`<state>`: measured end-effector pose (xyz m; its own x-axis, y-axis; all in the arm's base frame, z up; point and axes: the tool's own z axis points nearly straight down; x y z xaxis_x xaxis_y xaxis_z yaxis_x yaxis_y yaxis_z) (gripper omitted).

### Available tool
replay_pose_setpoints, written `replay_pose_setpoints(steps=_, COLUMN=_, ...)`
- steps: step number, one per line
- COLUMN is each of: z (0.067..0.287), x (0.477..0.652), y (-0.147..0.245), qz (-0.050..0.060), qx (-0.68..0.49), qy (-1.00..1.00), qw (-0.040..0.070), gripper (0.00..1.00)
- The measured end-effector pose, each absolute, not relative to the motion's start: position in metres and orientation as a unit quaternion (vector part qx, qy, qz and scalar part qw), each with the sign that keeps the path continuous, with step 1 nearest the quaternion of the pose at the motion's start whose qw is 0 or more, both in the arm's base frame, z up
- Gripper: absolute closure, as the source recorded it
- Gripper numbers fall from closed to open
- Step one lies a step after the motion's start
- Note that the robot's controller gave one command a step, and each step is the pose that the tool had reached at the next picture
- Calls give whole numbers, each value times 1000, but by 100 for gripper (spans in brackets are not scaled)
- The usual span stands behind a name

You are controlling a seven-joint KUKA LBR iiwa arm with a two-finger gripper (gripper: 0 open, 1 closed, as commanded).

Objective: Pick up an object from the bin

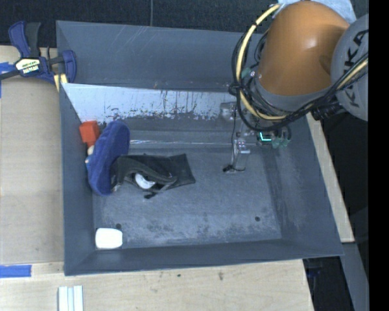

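My gripper (236,163) hangs over the bare floor in the right middle of the bin, its metal fingers pointing down with nothing between them. To its left lies a crumpled black cloth-like thing (157,171) with a small white piece (143,181) on it. Further left a blue fabric thing (107,155) leans along the left wall, with an orange-red block (89,132) at its upper end.
A white rounded block (108,238) lies in the front left corner. The arm's orange dome hangs over the bin's back right corner. Bare floor spreads below and to the right of the gripper.
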<state>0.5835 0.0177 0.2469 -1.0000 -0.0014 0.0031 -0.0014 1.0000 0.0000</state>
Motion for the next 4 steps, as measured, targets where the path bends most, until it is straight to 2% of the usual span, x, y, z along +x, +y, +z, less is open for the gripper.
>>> replay_pose_setpoints(steps=1, z=67, x=610, y=43, qz=0, qx=-139, qy=-990, qw=0, gripper=0)
replay_pose_setpoints(steps=2, z=101, x=610, y=37, qz=1, qx=344, qy=-939, qw=-4, gripper=0)
replay_pose_setpoints(steps=3, z=110, x=625, y=35, qz=1, qx=618, qy=-786, qw=-2, gripper=0)
replay_pose_setpoints(steps=4, z=71, x=629, y=40, qz=1, qx=695, qy=-719, qw=-1, gripper=0)
